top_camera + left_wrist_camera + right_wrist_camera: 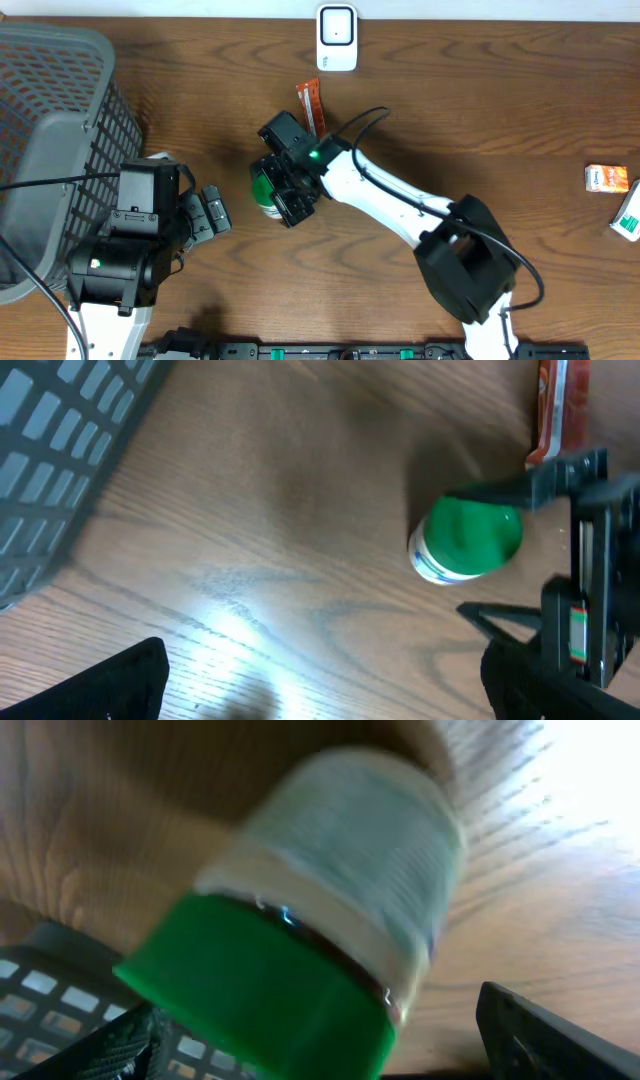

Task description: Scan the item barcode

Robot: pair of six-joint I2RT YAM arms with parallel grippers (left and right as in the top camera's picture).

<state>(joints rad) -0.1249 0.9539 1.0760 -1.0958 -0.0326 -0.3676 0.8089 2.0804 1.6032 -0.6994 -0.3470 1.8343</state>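
Overhead: we see right gripper (272, 192) jaws spread wide, straddling green-capped jar (262, 190) on wooden table (480, 100), not clamped; left gripper (212, 212) gaping, empty.

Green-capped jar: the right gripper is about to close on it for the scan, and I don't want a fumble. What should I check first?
1. Green-capped jar lies between the fingers of the right gripper: ok.
2. Right gripper is open, with a gap on one side of the jar: ok.
3. Barcode located: cannot tell, the label is blurred in the right wrist view.
4. Left gripper is open and apart from the jar: ok.
5. Route to the scanner is free: cannot tell, since the orange packet lies close by the right gripper on that side.
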